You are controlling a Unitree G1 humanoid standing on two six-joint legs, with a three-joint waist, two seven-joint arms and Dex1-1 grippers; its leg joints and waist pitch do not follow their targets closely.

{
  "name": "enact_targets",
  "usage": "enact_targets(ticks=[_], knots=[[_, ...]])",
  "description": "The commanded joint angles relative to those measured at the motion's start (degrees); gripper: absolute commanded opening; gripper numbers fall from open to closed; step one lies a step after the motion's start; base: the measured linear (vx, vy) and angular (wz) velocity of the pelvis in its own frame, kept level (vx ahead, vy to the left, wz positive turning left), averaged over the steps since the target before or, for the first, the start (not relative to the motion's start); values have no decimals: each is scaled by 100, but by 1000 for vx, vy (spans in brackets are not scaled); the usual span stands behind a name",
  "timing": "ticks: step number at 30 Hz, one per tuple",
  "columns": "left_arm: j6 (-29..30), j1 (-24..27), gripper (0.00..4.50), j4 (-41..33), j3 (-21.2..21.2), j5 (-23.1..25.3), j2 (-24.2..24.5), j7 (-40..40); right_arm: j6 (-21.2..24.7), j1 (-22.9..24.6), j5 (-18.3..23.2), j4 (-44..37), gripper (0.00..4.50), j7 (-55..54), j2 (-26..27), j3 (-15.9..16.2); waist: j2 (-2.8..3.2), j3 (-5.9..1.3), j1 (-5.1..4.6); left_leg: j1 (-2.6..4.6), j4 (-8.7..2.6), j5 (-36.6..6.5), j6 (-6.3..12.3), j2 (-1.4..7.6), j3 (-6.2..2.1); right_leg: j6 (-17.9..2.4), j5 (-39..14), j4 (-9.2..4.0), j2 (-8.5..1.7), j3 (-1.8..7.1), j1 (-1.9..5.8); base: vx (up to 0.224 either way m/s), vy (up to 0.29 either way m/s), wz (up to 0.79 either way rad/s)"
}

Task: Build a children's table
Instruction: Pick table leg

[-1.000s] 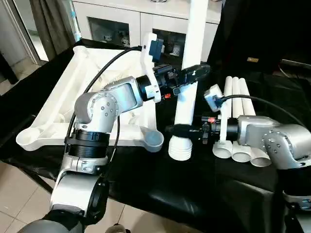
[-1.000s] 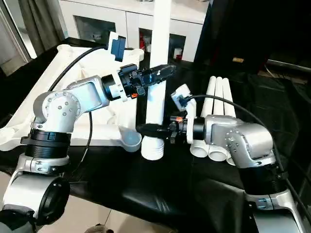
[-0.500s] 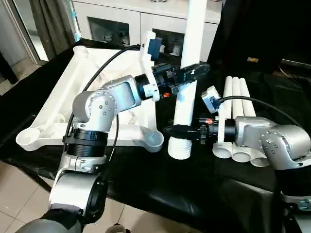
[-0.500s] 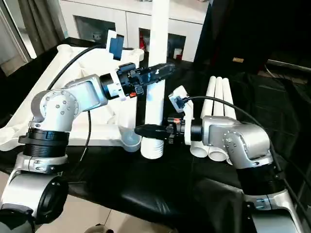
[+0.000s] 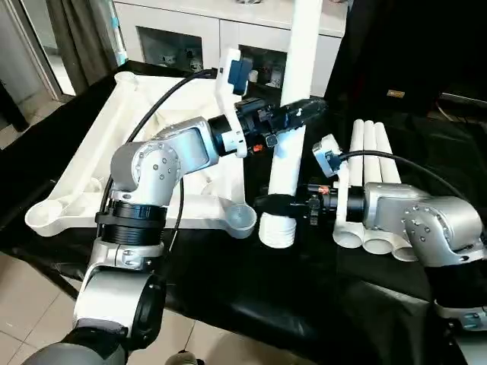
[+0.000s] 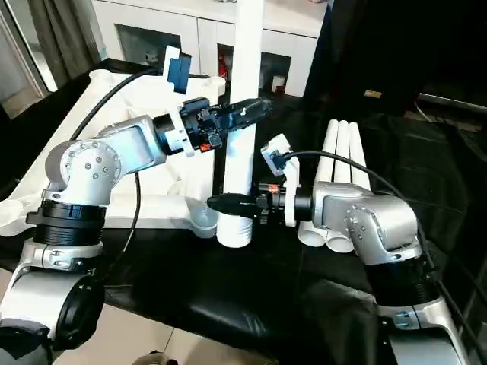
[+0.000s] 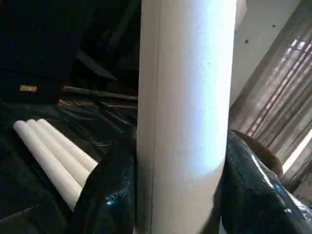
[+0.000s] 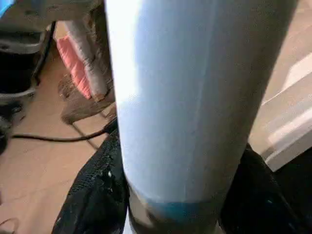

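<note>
Over the last second the upright leg (image 5: 293,114) has been walked a little towards the tabletop (image 5: 152,144), its wide ribbed foot now standing on the black-covered bench (image 5: 304,304) just beside the near corner socket (image 5: 242,218) rather than apart from it; I judge the leg is being lined up for seating, not yet in. The tabletop lies underside up to the outer side of the left gripper (image 5: 304,109), ribs showing and round sockets at its corners. The left gripper is clamped on the leg partway up, one finger (image 7: 105,195) on each side. Below it, the right gripper (image 5: 275,204), which has narrowed, is clamped on the leg just above its foot. Behind the right gripper, three spare legs (image 5: 373,190) lie side by side, touching, open ends facing the robot.
</note>
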Motion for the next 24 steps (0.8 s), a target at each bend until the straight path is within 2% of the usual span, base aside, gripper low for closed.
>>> enact_targets(ticks=[1,2,4,7,8,9,10,11,12,15,16,17,18,19,20,21,22,23,24], knots=[[-73,-100,257,-166,-20,-134,-30,-219,-136,57,-94,110,191,-255,36,-309,45,-457,-3,42,-316,-301,58,220,-76,-1436,400,-398,-419,267,420,0,0,0],[-277,-89,257,-128,10,-12,-53,-116,-183,82,-84,91,191,-288,88,-338,83,-457,-2,42,-316,-316,63,225,-81,-1435,409,-411,-424,268,414,0,0,0],[-721,-51,277,18,120,169,-136,62,-258,128,-69,66,191,-354,172,-383,98,-457,-7,40,-317,-299,62,230,-89,-1441,466,-405,-421,265,419,0,0,0],[-1086,-11,277,245,508,-70,-348,36,-329,164,-53,45,190,-444,260,-454,132,-465,11,33,-307,-312,53,205,-87,-1454,508,-409,-421,264,447,0,0,0],[-1181,-6,277,297,618,-134,-411,55,-353,173,-46,40,190,-462,280,-474,108,-469,3,24,-303,-283,73,199,-83,-1456,564,-409,-417,263,452,0,0,0],[-1181,-6,277,297,618,-134,-411,55,-353,173,-46,40,190,-462,280,-474,108,-476,0,23,-301,-275,91,197,-87,-1457,577,-405,-417,259,457,0,0,0],[-1505,82,277,397,806,-135,-450,54,-606,186,-70,103,190,-665,402,-663,53,-476,-4,22,-303,-258,121,195,-77,-1440,571,-413,-414,262,460,0,0,0],[-1505,82,277,397,806,-135,-450,54,-606,186,-70,103,190,-665,402,-663,82,-462,-14,-1,-313,-279,115,191,-82,-1410,417,-414,-430,255,451,0,0,0],[-1595,171,277,378,886,-160,-362,-54,-859,158,-113,212,190,-878,529,-846,89,-469,-10,16,-309,-296,111,198,-82,-1380,343,-423,-432,255,445,0,0,0],[-1576,272,277,313,941,-231,-200,-220,-1127,99,-200,343,190,-1134,667,-1001,114,-460,-67,32,-326,-309,71,206,-75,-1347,192,-418,-411,255,405,0,0,0],[-1549,384,277,231,731,-23,32,-378,-1280,80,-302,384,190,-1218,675,-1015,78,-464,-75,43,-328,-305,77,211,-70,-1332,189,-425,-405,255,402,0,0,0],[-1748,578,277,145,245,500,442,-695,-1451,65,-427,432,190,-1356,699,-1047,25,-460,-99,40,-344,-273,100,215,-69,-1269,153,-426,-399,258,399,0,0,0],[-2011,748,277,104,-193,1000,790,-969,-1560,58,-543,468,190,-1452,697,-1055,83,-455,-111,38,-369,-266,111,240,-104,-1111,-39,-435,-417,258,380,0,0,0],[-2011,748,277,104,-193,1000,790,-969,-1560,58,-543,468,190,-1452,697,-1055,106,-455,-133,55,-358,-290,72,241,-82,-1054,-81,-414,-409,264,364,0,0,0],[-2304,922,277,114,-648,1510,1175,-1255,-1726,65,-736,491,190,-1528,656,-993,68,-452,-127,71,-363,-288,62,242,-81,-1017,-143,-451,-424,268,358,0,0,0],[-2717,1163,277,250,-1134,2066,1678,-1666,-1892,86,-943,598,190,-1656,630,-951,85,-451,-124,68,-376,-225,36,248,-79,-994,-99,-412,-423,274,353,0,0,0],[-2831,1229,277,290,-1264,2216,1815,-1780,-1938,93,-1001,628,190,-1691,624,-939,104,-452,-114,70,-376,-210,52,254,-93,-941,-146,-427,-430,273,333,0,0,0],[-3164,1456,277,439,-1545,2503,2187,-2233,-2147,139,-1189,756,190,-1796,620,-884,80,-454,-132,57,-378,-138,12,235,-78,-919,-52,-396,-422,273,347,0,0,0],[-3223,1528,277,476,-1609,2535,2291,-2391,-2217,160,-1225,801,190,-1836,644,-881,88,-453,-154,54,-380,-148,-34,224,-62,-930,-6,-385,-425,282,342,0,0,0]])
